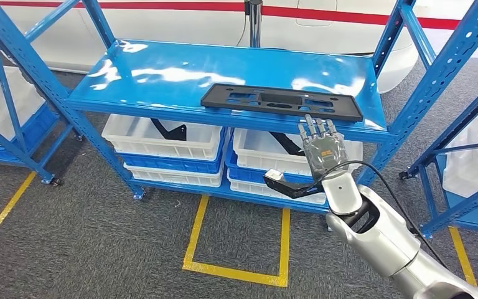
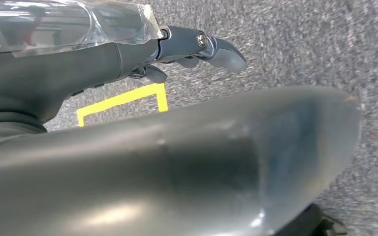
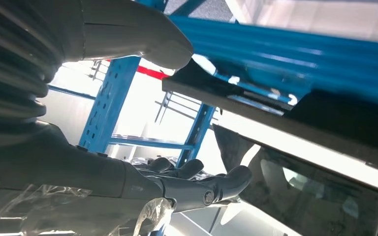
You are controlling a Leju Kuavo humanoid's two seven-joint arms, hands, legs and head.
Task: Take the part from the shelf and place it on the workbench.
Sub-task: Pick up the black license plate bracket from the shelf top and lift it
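A flat black part (image 1: 280, 101) with several cut-outs lies on the glossy blue shelf (image 1: 162, 75), close to its front edge on the right. My right hand (image 1: 321, 146) is raised just below and in front of that edge, under the part's right half. Its fingers are straight, apart and pointing up, and it holds nothing. In the right wrist view the same hand (image 3: 192, 182) sits beneath the blue shelf edge (image 3: 300, 54), fingers spread. My left hand (image 2: 197, 46) hangs over the grey carpet with nothing in it, fingers loosely extended.
White bins on blue ones (image 1: 162, 140) (image 1: 274, 156) stand under the shelf and hold dark parts. Blue uprights (image 1: 435, 81) frame the shelf, and other racks stand to either side. A yellow tape rectangle (image 1: 236, 243) marks the carpet in front.
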